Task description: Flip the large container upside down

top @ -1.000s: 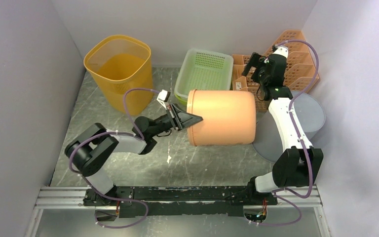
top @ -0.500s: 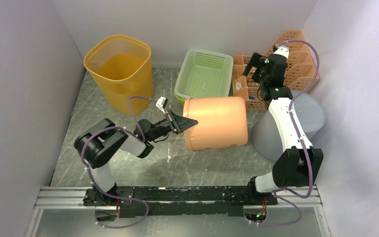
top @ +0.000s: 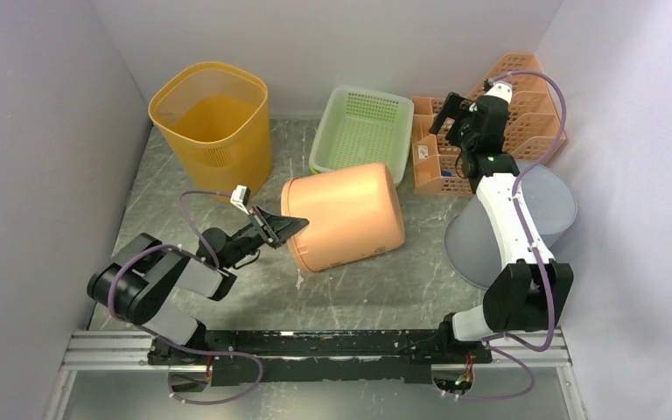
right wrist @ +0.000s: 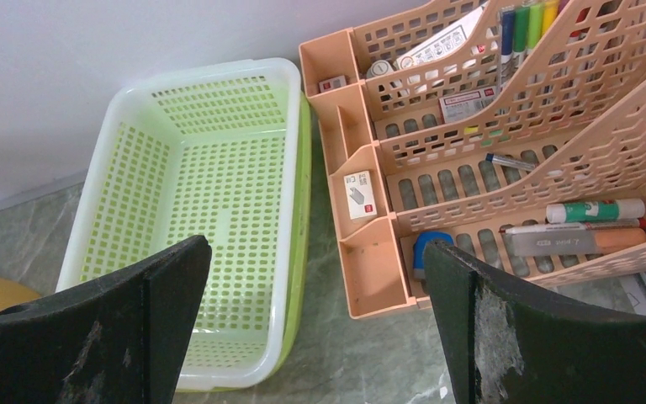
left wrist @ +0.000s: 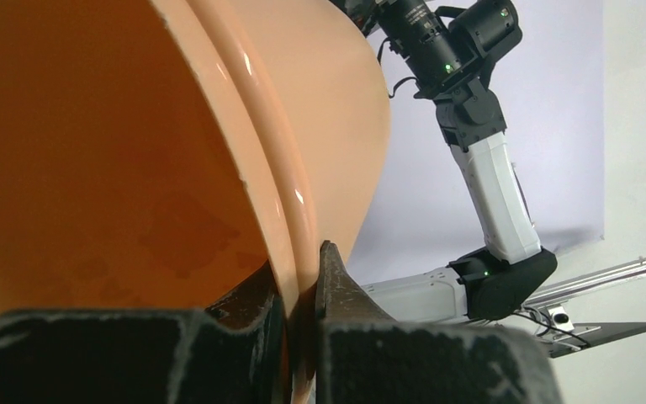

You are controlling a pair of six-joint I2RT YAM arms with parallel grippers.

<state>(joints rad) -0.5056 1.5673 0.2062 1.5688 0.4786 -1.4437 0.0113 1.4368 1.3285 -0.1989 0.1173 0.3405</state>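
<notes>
While the top external view looks down on the grey marbled table (top: 385,284), the large peach-orange plastic container (top: 346,214) lies on its side at the centre of the frame, its open mouth turned to the lower left and its closed base to the upper right. The left gripper (top: 287,226) reaches in from the lower left and is clamped on the container's rim. At the upper right the right gripper (top: 448,112) hangs with its jaws spread wide and nothing between them, above the peach slotted plastic desk organiser (top: 529,118). A yellow mesh waste bin (top: 214,118) stands at the upper left, a pale green perforated plastic basket (top: 363,131) at the top centre just beside the container, and a grey plastic tub (top: 556,206) sits upside down at the right, partly hidden by the right arm. In the left wrist view, the container's orange inside fills the left of the frame, and the black fingers (left wrist: 341,295) pinch its rim from both sides at the bottom centre; the right arm (left wrist: 492,189) rises at the right. In the right wrist view, the two black fingers (right wrist: 135,328) stand well apart at the lower corners, with the green basket at the left and the organiser, holding markers (right wrist: 530,21) and a glue stick (right wrist: 593,210), at the right.
</notes>
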